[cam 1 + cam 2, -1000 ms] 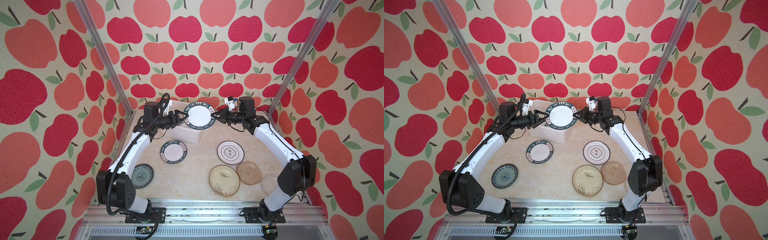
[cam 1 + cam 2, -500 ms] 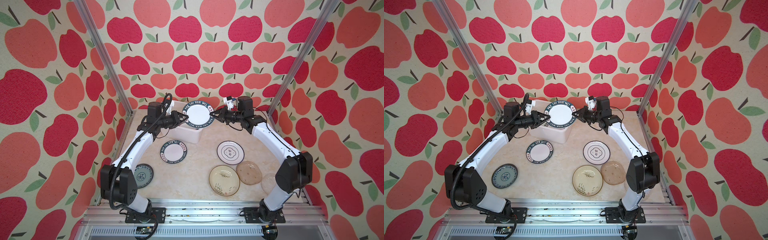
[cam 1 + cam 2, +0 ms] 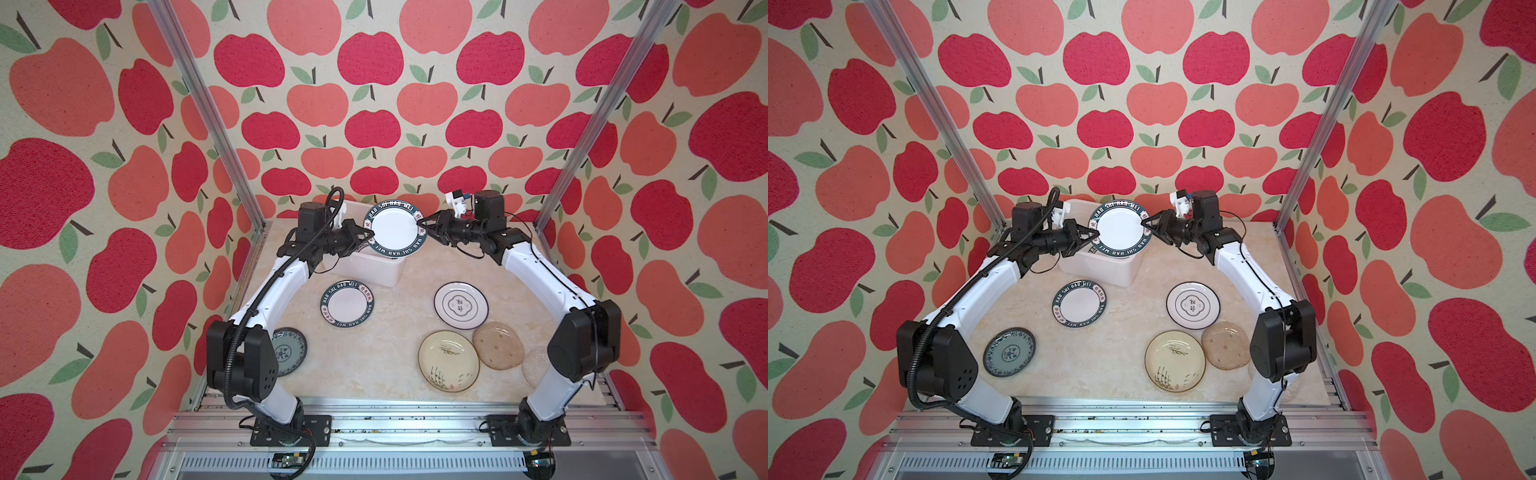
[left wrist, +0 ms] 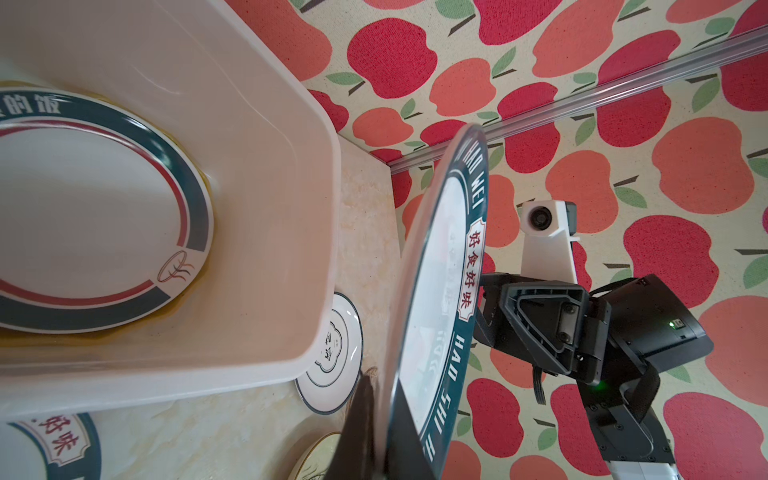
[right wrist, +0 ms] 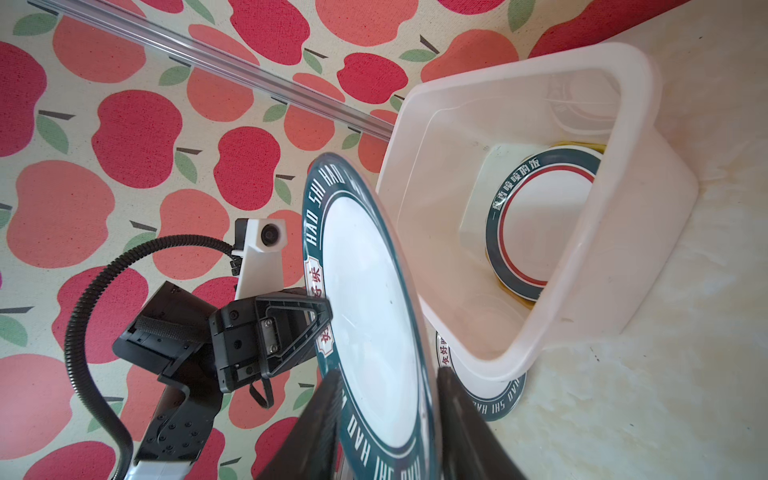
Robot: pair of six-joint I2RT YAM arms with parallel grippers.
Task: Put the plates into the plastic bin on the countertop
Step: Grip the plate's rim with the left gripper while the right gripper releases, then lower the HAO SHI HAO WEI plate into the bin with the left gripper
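Slippage is the worry: my left fingers [image 3: 365, 238] pinch shut on the left rim of the green-rimmed plate [image 3: 394, 227], roughly level above the bin [image 3: 374, 270] at the far end of the counter [image 3: 386, 353], while my right fingers [image 3: 426, 224] stand parted round its right rim, gripping nothing. One narrow pinch may let it sag and strike the bin's rim. Both arms reach far, converging on the plate.

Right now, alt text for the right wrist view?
A green-rimmed plate, seen edge-on, sits between the parted fingers of the right gripper, its far rim pinched by the left gripper. Beyond it, the plastic bin holds another plate.
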